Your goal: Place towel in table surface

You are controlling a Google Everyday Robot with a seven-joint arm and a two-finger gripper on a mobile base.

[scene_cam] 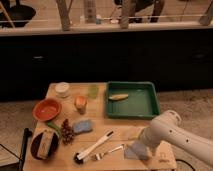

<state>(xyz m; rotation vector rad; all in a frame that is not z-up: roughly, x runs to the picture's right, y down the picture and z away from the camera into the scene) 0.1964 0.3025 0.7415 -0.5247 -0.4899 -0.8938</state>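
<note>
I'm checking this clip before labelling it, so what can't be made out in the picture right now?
1. Camera view: the gripper sits at the table surface's front right; the white arm covers its jaws.
2. The towel is partly hidden under the arm, so contact is unclear.
3. The item in the green tray is too blurred to identify.

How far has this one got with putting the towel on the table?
Seemingly done: the small pale grey-blue towel lies on the light tan wooden table surface near its front right corner. In hand: nothing; the gripper sits at the towel's right edge, under the white arm. Left: pulling the arm away.
</note>
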